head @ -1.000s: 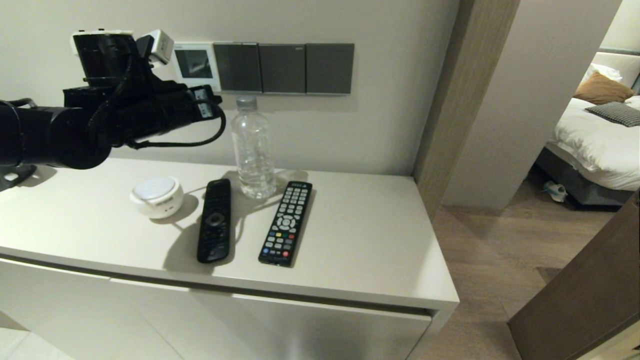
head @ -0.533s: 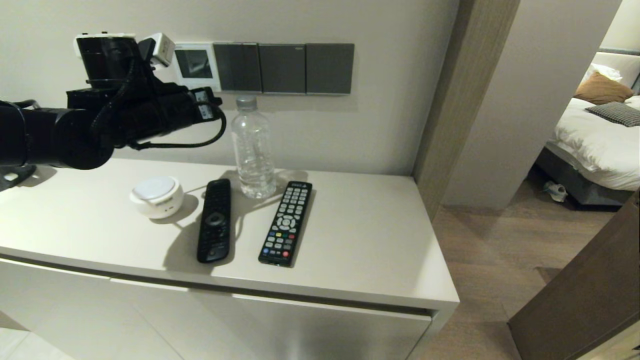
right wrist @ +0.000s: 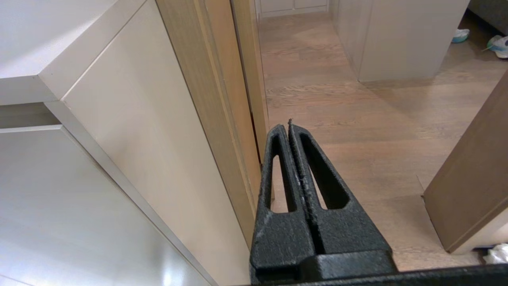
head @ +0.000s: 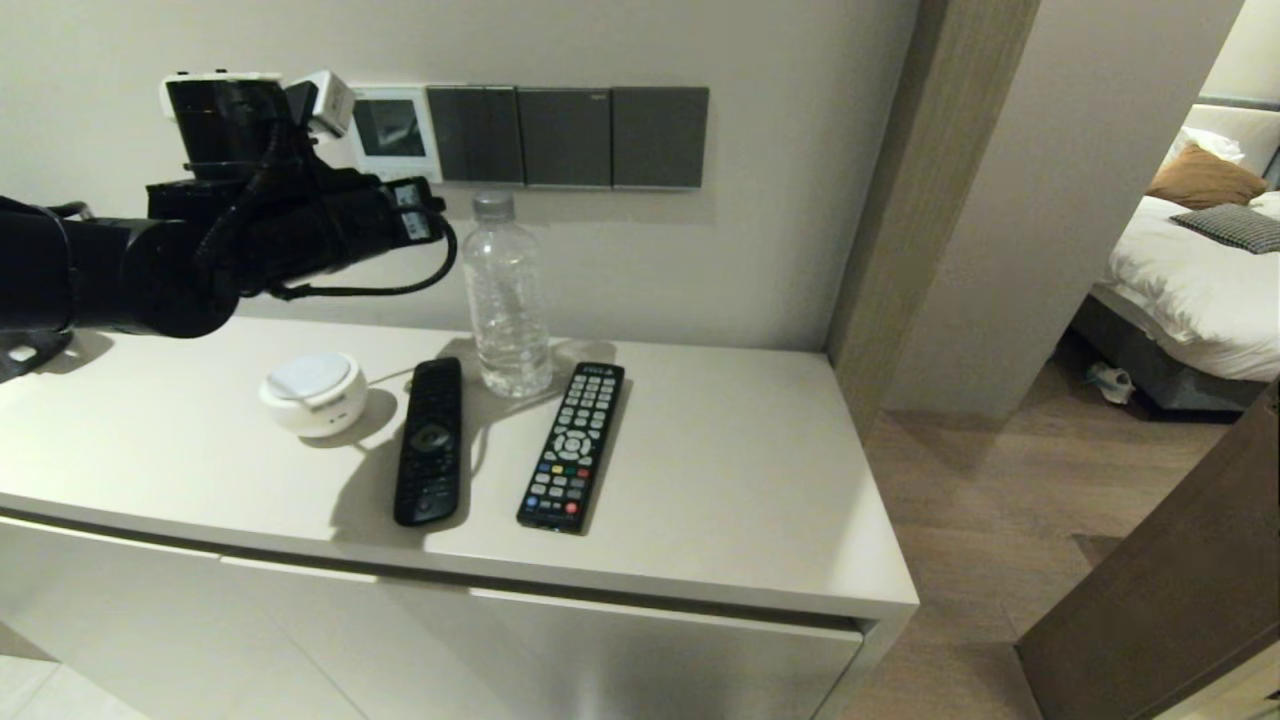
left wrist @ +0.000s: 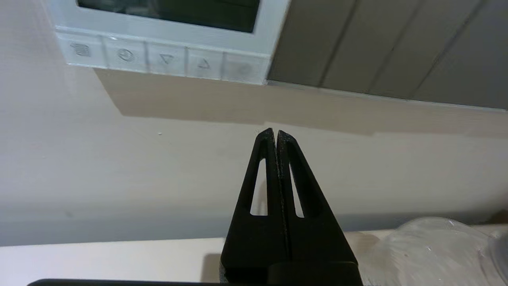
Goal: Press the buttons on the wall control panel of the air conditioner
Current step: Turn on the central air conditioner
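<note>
The white wall control panel (head: 390,130) with a dark screen is on the wall, left of the grey switch plates. Its row of pale buttons (left wrist: 164,59) runs along its lower edge in the left wrist view, under the panel's white frame (left wrist: 158,29). My left gripper (head: 432,208) is held up close to the wall just below the panel. In the left wrist view, the left gripper (left wrist: 276,133) is shut and empty, its tips below the buttons and apart from them. My right gripper (right wrist: 289,126) is shut and empty, low beside the cabinet, over the wooden floor.
Three dark grey switch plates (head: 567,137) sit right of the panel. On the cabinet top (head: 720,480) stand a clear bottle (head: 505,295), a black remote (head: 430,440), a remote with coloured keys (head: 572,445) and a round white device (head: 313,393).
My left arm has edged a little to the right, toward the panel, with the gripper still shut. Nothing else has moved.
</note>
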`<state>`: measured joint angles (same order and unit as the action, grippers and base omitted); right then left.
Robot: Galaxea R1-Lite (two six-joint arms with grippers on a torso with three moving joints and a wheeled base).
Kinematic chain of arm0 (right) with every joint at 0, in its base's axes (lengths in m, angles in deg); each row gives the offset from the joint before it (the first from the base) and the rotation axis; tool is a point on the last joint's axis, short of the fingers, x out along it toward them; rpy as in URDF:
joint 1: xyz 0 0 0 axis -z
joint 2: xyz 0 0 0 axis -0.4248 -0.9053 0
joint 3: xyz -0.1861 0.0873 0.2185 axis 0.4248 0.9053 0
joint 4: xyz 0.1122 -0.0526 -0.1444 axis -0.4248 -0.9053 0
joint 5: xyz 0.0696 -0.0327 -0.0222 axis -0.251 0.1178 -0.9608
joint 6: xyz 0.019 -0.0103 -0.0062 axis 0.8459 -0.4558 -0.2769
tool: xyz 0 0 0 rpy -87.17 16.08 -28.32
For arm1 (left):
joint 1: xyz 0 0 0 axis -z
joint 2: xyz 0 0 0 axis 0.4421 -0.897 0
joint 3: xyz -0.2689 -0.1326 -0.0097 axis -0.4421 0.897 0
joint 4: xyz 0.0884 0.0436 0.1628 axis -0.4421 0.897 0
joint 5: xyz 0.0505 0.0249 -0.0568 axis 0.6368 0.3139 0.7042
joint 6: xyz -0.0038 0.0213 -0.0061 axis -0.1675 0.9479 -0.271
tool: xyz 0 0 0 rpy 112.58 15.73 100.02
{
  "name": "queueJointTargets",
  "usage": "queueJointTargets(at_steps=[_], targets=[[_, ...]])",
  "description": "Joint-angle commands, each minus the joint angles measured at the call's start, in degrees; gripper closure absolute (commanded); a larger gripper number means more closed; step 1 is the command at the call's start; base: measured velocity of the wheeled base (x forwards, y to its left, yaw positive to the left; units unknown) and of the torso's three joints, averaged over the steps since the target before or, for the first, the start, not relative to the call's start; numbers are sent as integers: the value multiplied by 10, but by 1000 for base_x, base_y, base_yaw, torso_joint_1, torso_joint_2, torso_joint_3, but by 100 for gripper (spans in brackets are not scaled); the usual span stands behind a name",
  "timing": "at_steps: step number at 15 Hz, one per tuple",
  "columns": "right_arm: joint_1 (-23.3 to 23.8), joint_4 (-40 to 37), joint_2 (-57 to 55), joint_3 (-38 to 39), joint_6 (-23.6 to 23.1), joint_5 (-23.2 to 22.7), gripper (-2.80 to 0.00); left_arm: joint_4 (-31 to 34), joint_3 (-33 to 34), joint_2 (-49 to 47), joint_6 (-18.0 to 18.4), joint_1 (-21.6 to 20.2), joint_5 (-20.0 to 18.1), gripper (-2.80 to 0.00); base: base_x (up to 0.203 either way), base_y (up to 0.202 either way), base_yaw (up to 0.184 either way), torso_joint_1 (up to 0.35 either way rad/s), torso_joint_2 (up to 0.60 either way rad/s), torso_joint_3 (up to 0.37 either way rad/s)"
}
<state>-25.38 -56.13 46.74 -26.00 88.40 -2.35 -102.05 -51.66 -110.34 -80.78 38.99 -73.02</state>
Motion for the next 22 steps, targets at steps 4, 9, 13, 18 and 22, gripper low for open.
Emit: queueJointTargets(at_steps=[4, 9, 13, 18, 22], targets=[[0, 0, -1, 1, 0, 0, 0, -14, -5, -5, -1, 0, 8, 0, 0, 0, 0, 0, 0, 0], [0, 0, -1, 1, 0, 0, 0, -22, 17, 3, 1, 1, 9, 0, 0, 0, 0, 0, 0, 0], [0, 0, -1, 1, 0, 0, 0, -40, 16, 3, 0, 2, 9, 0, 0, 0, 0, 0, 0, 0], [0, 0, -1, 1, 0, 0, 0, -41, 4, -3, 0, 2, 9, 0, 0, 0, 0, 0, 0, 0], [0, 0, -1, 1, 0, 0, 0, -40, -5, -13, 0, 1, 9, 0, 0, 0, 0, 0, 0, 0]])
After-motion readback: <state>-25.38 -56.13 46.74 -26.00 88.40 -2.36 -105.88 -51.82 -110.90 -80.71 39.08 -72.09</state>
